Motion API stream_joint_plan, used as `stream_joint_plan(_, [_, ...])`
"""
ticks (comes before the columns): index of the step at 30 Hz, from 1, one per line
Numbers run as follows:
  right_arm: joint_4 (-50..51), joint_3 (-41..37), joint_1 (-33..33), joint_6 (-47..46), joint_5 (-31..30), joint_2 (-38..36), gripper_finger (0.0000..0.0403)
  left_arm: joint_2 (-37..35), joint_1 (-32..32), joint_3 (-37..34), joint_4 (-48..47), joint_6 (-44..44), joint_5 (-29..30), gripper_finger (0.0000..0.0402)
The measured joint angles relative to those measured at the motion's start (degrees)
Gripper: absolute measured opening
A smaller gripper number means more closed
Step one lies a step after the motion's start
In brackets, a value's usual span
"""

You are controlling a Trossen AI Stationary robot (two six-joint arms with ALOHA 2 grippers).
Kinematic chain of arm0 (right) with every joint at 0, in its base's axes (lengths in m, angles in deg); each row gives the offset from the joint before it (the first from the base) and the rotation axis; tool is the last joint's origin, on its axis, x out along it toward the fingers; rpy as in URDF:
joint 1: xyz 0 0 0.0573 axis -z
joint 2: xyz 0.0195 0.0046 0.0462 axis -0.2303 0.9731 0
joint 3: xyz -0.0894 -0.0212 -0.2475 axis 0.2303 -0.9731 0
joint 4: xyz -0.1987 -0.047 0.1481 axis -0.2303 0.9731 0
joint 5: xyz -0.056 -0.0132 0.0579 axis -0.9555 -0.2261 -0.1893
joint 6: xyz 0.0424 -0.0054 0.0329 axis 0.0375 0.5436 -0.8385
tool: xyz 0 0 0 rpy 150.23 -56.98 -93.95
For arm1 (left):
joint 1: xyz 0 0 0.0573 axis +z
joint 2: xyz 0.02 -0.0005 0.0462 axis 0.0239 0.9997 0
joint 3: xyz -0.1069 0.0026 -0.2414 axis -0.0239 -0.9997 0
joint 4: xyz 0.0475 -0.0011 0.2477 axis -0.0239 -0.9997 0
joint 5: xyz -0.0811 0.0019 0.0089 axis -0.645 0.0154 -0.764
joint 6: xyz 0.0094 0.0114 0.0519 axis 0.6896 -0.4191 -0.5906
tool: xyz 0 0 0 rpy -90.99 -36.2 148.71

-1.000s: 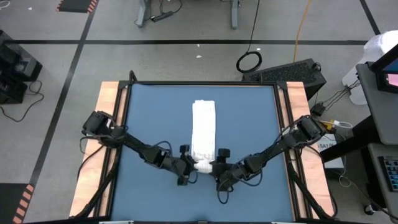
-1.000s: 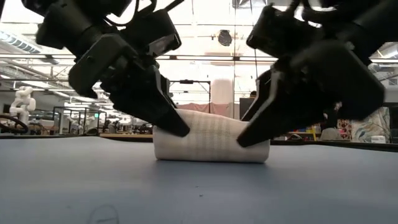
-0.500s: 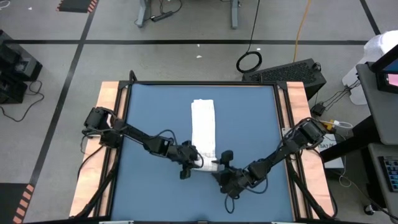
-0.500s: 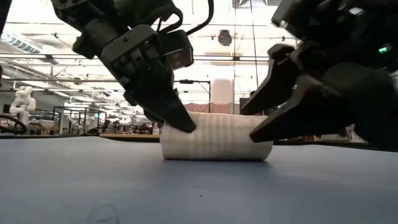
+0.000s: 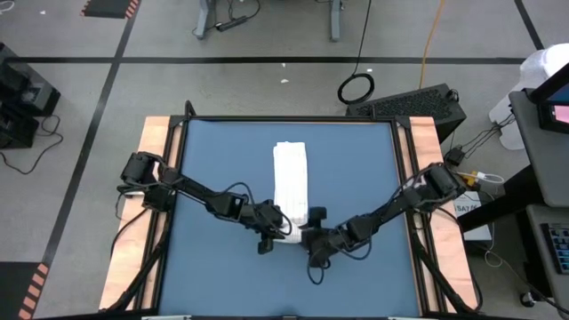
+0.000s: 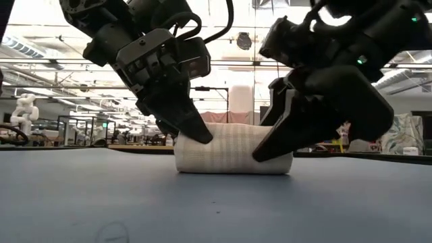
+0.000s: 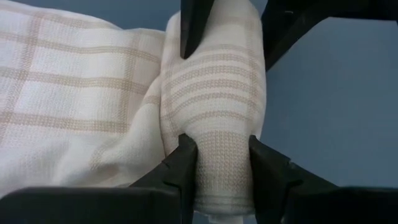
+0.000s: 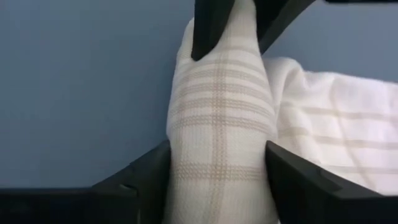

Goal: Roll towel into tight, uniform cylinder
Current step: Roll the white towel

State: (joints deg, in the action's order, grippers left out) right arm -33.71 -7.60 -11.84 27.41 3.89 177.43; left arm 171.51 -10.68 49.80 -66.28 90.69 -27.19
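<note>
With both arms reaching inward from the bench's two sides, the towel (image 5: pixel 291 182) lies near the middle of the blue bench (image 5: pixel 213 160) as a long narrow strip. Its far portion lies flat and unrolled, while its near end is wound into a short cylinder lying across the strip.

Left tool (image 5: pixel 277 233): positioned at the left end of the rolled portion. In the left wrist view, its two dark fingers (image 7: pixel 180 165) press against opposite sides of the roll (image 7: pixel 214 106), with the cloth filling the narrow gap between them. The tool is clamped on the towel.

Right tool (image 5: pixel 307 233): positioned at the right end of the same roll, facing the left tool. In the right wrist view, its fingers (image 8: pixel 146 171) flank the roll (image 8: pixel 217 124) on both sides at a moderately wide setting and lie against the cloth on each side. The opposite arm's fingertips show at the far end of the roll in each wrist view.

In the low view, the roll (image 6: pixel 233 150) rests on the bench surface, with the left tool (image 6: pixel 192 128) bearing on its upper left edge and the right tool (image 6: pixel 270 145) on its right end. The unrolled cloth extends away from the roll toward the far side of the bench, flat on the surface.
</note>
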Motion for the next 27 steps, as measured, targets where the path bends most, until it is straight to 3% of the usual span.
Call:
stream_joint_plan(4, [0.93, 0.02, 1.78, -2.00, 4.24, -0.11, 0.0204, -0.09, 0.00, -0.11, 1.03, 0.04, 0.44, 0.0120])
stream_joint_plan(7, [1.74, 0.11, 3.04, -4.10, 7.14, -0.12, 0.0203, -1.56, -0.08, -0.15, 0.99, 0.06, 2.13, 0.0147])
stream_joint_plan(16, [2.22, 0.19, 6.35, -8.29, 13.06, -0.05, 0.0202, -7.52, -4.95, -0.33, -1.27, -6.34, 19.29, 0.0252])
stream_joint_plan(19, [2.10, 0.16, 7.20, -8.29, 14.66, -0.05, 0.0201, -7.82, -7.84, -0.29, -0.73, -11.08, 24.19, 0.0261])
stream_joint_plan(27, [1.98, 0.13, 9.45, -8.81, 19.08, -0.07, 0.0201, -7.87, -13.41, -0.18, -1.41, -15.54, 27.66, 0.0263])
